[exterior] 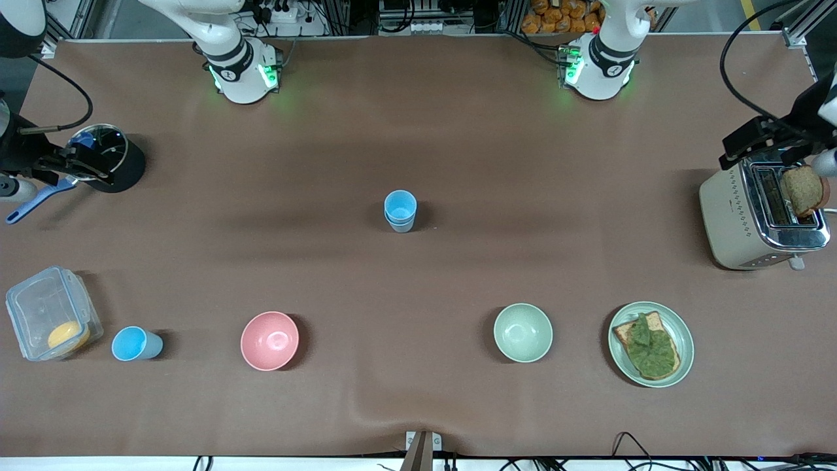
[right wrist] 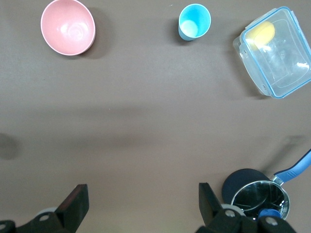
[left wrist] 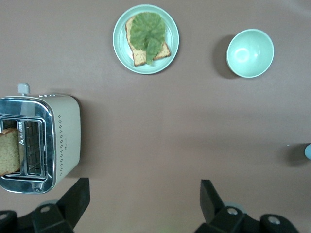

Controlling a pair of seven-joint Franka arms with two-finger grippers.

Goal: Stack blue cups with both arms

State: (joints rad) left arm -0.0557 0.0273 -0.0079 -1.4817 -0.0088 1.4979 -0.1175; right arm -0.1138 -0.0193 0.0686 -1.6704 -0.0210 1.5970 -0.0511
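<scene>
Two blue cups (exterior: 399,210) stand nested as one stack at the table's middle, a light-blue one inside a paler grey-blue one; a sliver of the stack shows in the left wrist view (left wrist: 308,151). A third blue cup (exterior: 134,344) stands alone toward the right arm's end, nearer the front camera, and also shows in the right wrist view (right wrist: 194,22). My right gripper (exterior: 88,163) (right wrist: 143,204) is open and empty, high over the table by the pot. My left gripper (exterior: 752,140) (left wrist: 145,204) is open and empty, high beside the toaster.
Pink bowl (exterior: 269,340) (right wrist: 68,26) and pale green bowl (exterior: 522,332) (left wrist: 250,53) sit nearer the front camera. A plate with toast (exterior: 650,343) and a toaster (exterior: 762,216) are at the left arm's end; a pot (exterior: 108,157) and a clear container (exterior: 52,314) at the right arm's end.
</scene>
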